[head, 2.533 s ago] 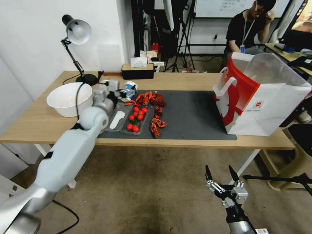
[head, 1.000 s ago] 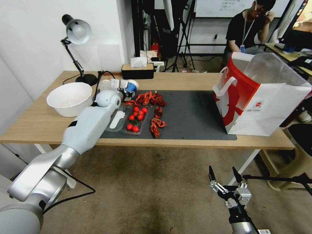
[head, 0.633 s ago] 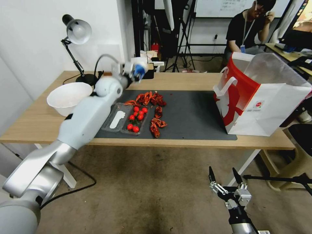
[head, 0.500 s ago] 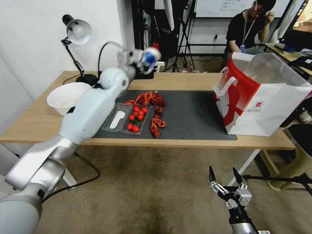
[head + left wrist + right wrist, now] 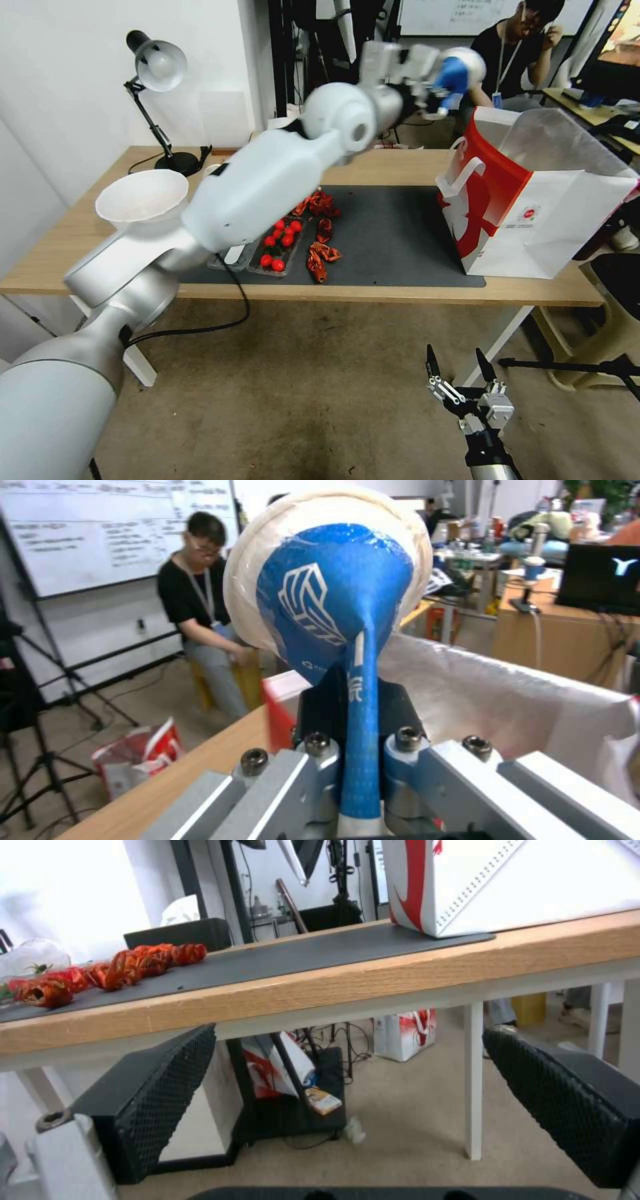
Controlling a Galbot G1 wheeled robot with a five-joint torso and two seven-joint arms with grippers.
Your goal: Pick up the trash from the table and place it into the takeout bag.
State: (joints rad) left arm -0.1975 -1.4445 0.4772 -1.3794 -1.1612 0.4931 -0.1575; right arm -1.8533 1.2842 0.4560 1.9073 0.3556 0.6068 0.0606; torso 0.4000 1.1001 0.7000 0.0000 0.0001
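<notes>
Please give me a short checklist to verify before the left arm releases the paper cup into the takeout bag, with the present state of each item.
1. Left gripper shut on the paper cup: ok.
2. Cup squashed between the fingers: ok.
3. Takeout bag upright, mouth open: ok.
4. Cup fully over the bag mouth: cannot tell; it hangs near the bag's back left corner.
5. Right gripper open, low before the table, away from the bag: ok.
</notes>
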